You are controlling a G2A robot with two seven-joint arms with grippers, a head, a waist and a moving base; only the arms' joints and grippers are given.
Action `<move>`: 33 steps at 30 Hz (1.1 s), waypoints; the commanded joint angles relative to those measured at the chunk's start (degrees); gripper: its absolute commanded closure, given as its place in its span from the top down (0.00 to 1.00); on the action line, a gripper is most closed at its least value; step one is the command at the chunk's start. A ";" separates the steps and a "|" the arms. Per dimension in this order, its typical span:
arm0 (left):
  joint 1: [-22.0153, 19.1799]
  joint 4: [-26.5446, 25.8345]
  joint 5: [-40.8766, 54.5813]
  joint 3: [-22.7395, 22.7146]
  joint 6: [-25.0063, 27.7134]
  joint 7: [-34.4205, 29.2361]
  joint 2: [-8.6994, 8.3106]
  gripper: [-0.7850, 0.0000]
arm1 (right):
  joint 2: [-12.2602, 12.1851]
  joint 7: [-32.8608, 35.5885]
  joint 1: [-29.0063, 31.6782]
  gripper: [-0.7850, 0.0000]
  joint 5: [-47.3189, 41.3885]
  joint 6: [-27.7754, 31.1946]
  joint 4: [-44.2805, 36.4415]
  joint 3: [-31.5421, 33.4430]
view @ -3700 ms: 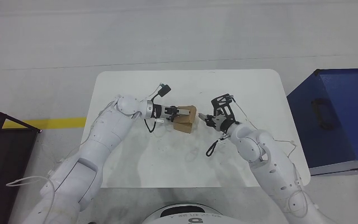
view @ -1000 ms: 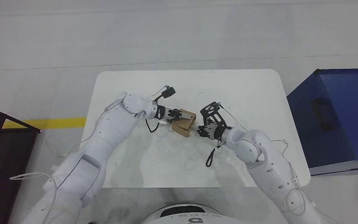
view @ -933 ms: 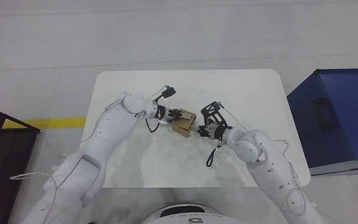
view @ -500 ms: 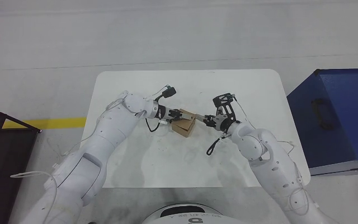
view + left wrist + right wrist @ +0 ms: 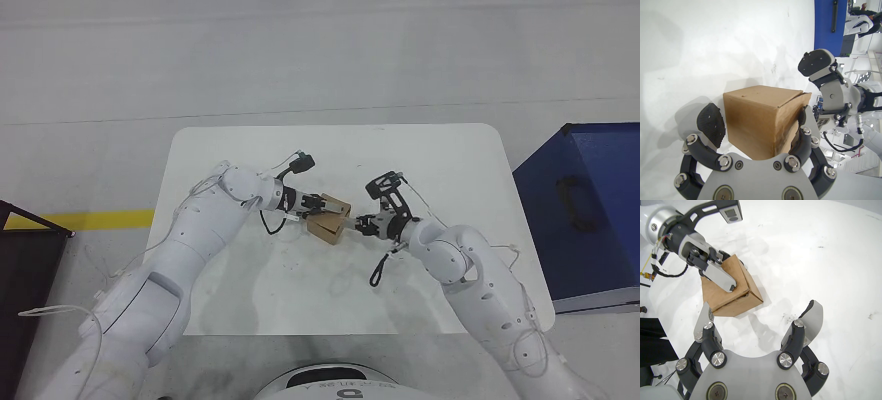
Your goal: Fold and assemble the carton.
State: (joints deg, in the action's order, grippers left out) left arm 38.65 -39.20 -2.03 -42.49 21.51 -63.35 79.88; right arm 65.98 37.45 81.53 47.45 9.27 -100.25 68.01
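- Carton (image 5: 330,217) of brown cardboard stands on the white table (image 5: 430,160), near the middle, between my two arms.
- My left gripper (image 5: 757,113) is open around the carton. One black pad is beside one side wall, and the other finger (image 5: 721,277) lies flat along the opposite face, with its tip close to the flap seam.
- The flaps on that face are folded in. The seam gapes a little, and the cardboard edge is crumpled at one corner.
- My right gripper (image 5: 759,308) is spread wide and holds nothing. One fingertip is just beside a lower corner of the carton, but I cannot tell if it touches. The other fingertip is over bare table.
- A blue bin (image 5: 590,210) stands beside the table, on my right side, well apart from the carton.
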 commanded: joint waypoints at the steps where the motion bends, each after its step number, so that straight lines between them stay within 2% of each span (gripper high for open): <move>1: -0.03 -0.04 -0.11 0.01 -0.14 0.04 0.02 1.00 | -0.03 -0.66 0.32 0.95 0.09 0.01 -0.12 0.14; 5: 0.00 -0.15 -0.23 0.04 -0.29 -0.01 0.06 1.00 | 0.17 -0.95 0.05 0.93 0.70 -0.67 1.10 -1.25; 10: 0.14 -0.47 -0.46 0.08 -0.60 0.19 0.11 1.00 | 0.46 1.79 -1.87 0.93 1.96 -2.54 3.15 -3.10; 17: 0.40 -0.75 -0.46 -0.06 -0.81 0.19 0.10 1.00 | 0.05 -0.47 -0.69 0.95 -0.69 -1.01 1.04 0.07; 23: 0.39 -0.70 0.56 -1.04 -0.29 0.23 -0.16 1.00 | 0.49 -3.75 -1.24 0.91 -1.56 -9.10 3.10 1.06; 24: 0.42 -0.70 0.65 -1.21 -0.15 0.18 -0.23 1.00 | 0.62 -3.81 -1.58 0.87 -1.70 -10.35 3.46 0.81; 27: 0.54 -0.84 0.66 -1.54 0.01 0.07 -0.42 1.00 | 0.96 -3.55 -2.57 0.85 -1.66 -12.69 4.46 -0.28; 33: 0.78 -1.34 0.37 -1.78 -0.22 -0.22 -0.62 1.00 | 1.18 0.36 -4.48 0.93 -0.43 -11.24 6.11 -2.49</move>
State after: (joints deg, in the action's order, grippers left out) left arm 39.41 -40.47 -1.63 -44.25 21.34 -63.53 79.28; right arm 67.16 37.28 77.29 46.74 -2.10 -94.37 65.65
